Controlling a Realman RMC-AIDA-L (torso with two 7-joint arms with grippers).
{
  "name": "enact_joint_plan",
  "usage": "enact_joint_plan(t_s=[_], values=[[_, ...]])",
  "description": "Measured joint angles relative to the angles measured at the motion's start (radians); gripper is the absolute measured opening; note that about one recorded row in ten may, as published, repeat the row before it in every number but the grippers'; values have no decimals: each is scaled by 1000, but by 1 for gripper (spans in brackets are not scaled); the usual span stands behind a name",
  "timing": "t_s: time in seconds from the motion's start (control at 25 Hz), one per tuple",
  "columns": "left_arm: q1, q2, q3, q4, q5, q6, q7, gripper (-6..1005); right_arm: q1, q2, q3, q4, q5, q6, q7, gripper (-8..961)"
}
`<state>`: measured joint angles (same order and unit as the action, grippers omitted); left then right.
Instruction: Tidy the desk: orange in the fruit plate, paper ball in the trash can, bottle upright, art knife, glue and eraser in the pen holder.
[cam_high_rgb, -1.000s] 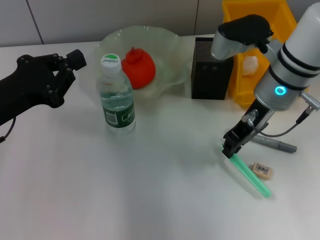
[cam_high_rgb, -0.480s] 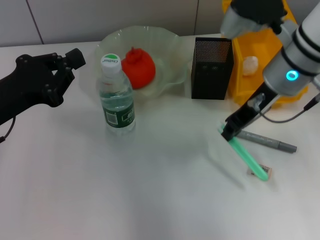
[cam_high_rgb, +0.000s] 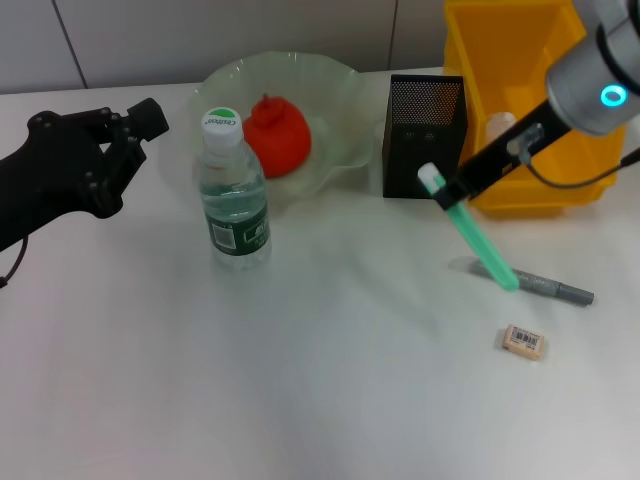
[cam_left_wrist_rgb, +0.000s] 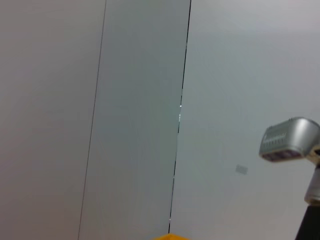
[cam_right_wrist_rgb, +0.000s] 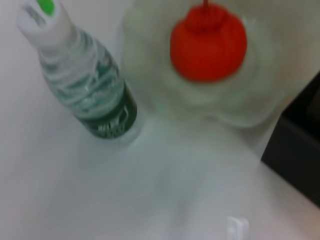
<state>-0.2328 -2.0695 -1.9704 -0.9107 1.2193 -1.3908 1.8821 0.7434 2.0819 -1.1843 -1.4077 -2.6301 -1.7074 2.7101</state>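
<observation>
likely the green stick (cam_high_rgb: 470, 230), pinched near its top by the right claw (cam_high_rgb: 447, 192) and hanging tilted, could snag the pen holder (cam_high_rgb: 423, 136) rim.

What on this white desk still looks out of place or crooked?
The tiny beige eraser and a grey pen-like tool lie loose on the desk, outside the black mesh pen holder. The right gripper holds a green stick slanted in mid-air.
</observation>
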Motion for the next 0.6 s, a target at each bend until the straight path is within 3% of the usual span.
enact_joint_plan(t_s=[0.24,0.6], values=[[10,-3,-9,0,-4,-12,0,-1,-25,-1,19,-136,2,12,1,147],[18,-2,-8,2,-14,-18,0,-1,-47,-3,77,-192,3,94,-44,148]])
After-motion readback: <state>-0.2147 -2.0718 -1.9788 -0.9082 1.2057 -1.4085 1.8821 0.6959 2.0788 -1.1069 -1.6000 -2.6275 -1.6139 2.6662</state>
